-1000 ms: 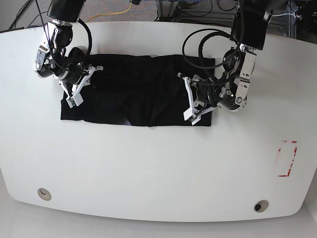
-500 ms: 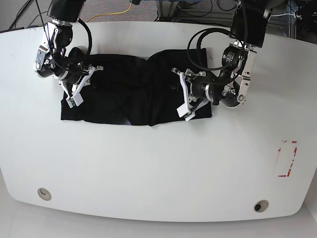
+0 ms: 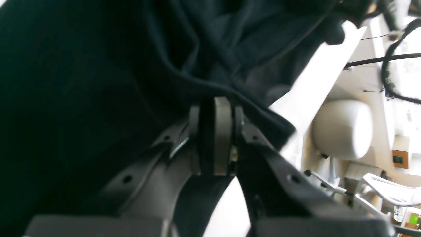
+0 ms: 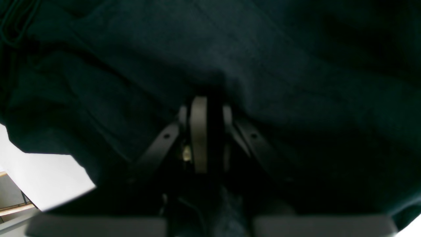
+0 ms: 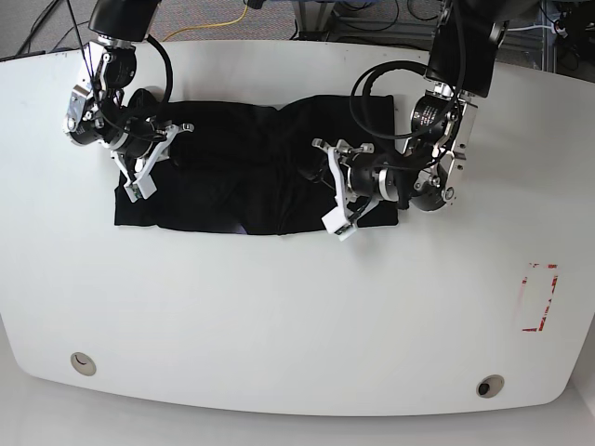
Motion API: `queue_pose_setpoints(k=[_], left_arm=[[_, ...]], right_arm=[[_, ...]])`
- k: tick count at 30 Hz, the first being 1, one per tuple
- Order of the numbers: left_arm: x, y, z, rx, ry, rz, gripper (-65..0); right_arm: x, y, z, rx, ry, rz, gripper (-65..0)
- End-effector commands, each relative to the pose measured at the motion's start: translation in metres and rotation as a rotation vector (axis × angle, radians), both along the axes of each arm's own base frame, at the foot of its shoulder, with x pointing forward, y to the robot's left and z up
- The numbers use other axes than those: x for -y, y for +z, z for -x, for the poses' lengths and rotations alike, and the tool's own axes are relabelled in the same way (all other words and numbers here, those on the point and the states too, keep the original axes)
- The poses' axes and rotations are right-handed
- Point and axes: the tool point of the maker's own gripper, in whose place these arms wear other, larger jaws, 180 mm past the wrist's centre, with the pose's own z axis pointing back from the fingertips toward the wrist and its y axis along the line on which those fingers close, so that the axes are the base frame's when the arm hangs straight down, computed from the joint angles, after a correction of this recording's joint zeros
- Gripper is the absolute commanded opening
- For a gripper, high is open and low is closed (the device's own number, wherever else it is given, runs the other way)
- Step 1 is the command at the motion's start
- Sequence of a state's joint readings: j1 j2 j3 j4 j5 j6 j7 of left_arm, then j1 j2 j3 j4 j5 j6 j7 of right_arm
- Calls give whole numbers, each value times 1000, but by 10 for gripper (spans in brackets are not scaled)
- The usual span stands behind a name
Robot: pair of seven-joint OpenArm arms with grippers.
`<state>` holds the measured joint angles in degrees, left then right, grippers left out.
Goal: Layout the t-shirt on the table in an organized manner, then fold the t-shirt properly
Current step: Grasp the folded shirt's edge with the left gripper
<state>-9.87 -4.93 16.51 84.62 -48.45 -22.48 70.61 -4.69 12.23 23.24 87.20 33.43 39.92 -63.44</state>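
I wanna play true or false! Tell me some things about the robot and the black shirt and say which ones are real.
1. The t-shirt is black. True.
2. The left claw is wide open with nothing in it. False: it is shut on a fold of the shirt.
3. The right claw is pinched shut on the shirt. True.
4. The shirt hangs off the edge of the table. False: it lies fully on the white top.
5. A red tape rectangle is under the shirt. False: it sits apart, near the table's side edge.
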Motion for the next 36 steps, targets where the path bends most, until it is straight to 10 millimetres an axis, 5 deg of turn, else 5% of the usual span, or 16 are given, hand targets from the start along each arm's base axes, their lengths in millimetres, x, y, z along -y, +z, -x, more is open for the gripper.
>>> queue_pose_setpoints(k=[1,10,17,36], left_arm=[[21,24,-12,48,-3,78,-608],[79,49,-9,82,-134,134,-608],[79,58,-14,115,-138,138,-608],[-72,29,-21,170,74,-94,-608]], right_arm=[[5,5,-3,13,5,16,-588],[5,5,-4,14,5,16,-588],[5,6,-4,13,6,17,-588],[5,6,-5,16,6,16,-588]])
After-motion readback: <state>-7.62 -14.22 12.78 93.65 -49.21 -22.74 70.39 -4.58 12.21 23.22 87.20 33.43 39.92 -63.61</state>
